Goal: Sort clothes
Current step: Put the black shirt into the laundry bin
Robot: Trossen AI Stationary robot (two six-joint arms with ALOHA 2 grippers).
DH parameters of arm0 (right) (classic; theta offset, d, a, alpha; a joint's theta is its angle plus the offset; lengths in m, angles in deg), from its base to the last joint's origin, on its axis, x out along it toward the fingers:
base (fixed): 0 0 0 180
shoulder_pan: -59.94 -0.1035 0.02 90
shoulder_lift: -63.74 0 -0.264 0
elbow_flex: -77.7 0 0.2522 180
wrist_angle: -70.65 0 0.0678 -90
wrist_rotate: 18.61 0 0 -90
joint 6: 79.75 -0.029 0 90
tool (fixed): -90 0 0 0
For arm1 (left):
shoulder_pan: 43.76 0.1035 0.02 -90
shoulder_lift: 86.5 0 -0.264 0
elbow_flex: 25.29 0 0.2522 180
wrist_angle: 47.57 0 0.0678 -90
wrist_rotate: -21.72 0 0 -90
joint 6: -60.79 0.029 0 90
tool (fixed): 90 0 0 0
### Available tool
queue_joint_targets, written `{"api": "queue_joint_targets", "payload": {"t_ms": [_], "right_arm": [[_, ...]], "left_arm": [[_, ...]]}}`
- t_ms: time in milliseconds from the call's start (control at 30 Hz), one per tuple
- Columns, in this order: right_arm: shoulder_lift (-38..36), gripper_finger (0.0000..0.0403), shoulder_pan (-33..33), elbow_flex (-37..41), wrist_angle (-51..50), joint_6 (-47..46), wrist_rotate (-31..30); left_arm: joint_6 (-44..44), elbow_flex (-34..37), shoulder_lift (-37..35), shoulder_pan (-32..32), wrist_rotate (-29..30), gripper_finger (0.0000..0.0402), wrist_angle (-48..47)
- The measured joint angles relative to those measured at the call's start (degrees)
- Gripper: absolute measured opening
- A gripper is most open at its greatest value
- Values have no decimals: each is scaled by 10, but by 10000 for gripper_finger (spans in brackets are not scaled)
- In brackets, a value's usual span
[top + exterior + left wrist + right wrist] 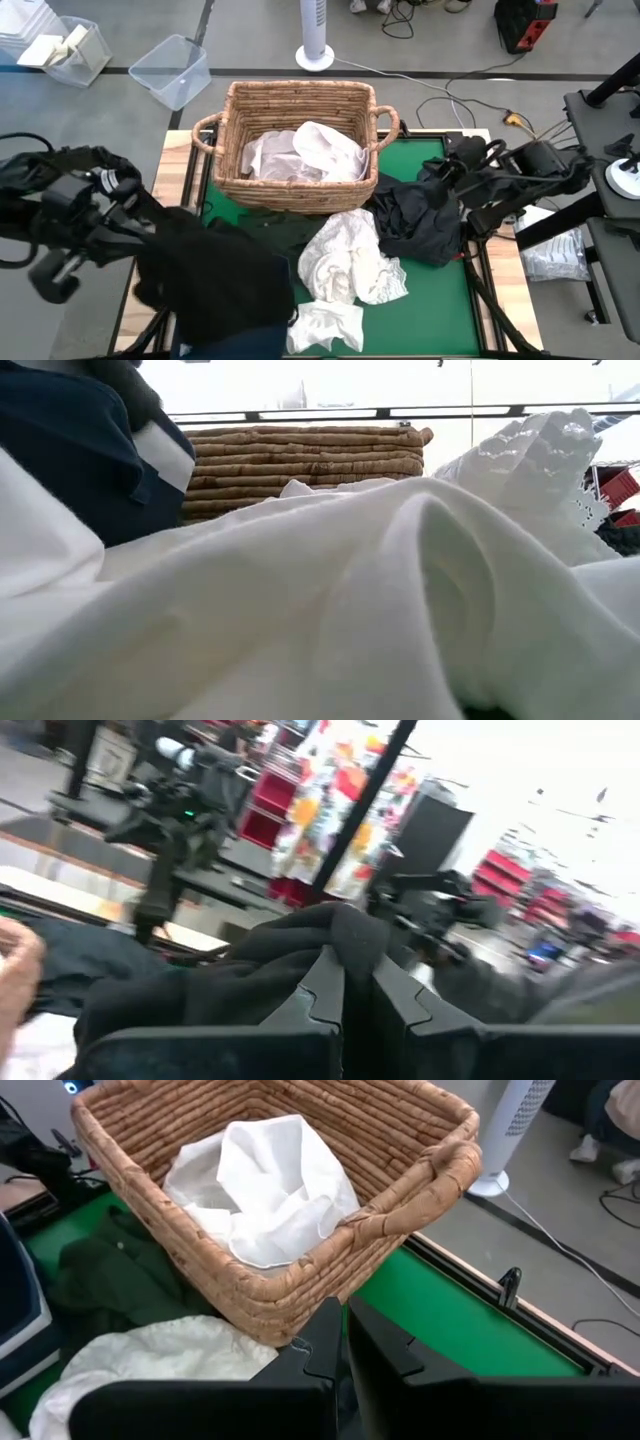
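- Lower left of the high view: the left gripper [345, 982] held a dark garment [215, 280] clamped in its fingers, above the left edge of the table.
- Centre: white clothes [345, 260] lay below the basket [300, 100].
- Right: the right gripper [345, 1330], closed and empty, hovered over a black heap [415, 225].

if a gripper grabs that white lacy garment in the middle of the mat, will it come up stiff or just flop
Probably floppy: the white lacy garment lies crumpled in loose folds on the green mat, so it should drape and trail. It looks thin, so likely light for its size. It lies against the black garment and may drag it along.
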Motion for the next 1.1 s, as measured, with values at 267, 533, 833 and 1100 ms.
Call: {"api": "queue_joint_targets", "payload": {"t_ms": [267,533,833,1100], "right_arm": [[10,13,0,0,0,-16,-3],[17,13,0,0,12,-20,-3],[23,13,0,0,19,-20,-5],[28,13,0,0,28,-19,-17]], "left_arm": [[-157,0,-22,-30,2,0,-149],[-334,26,-22,-9,-59,0,-268],[-373,38,10,43,-118,0,-308],[-375,76,42,112,-236,0,-308]]}}
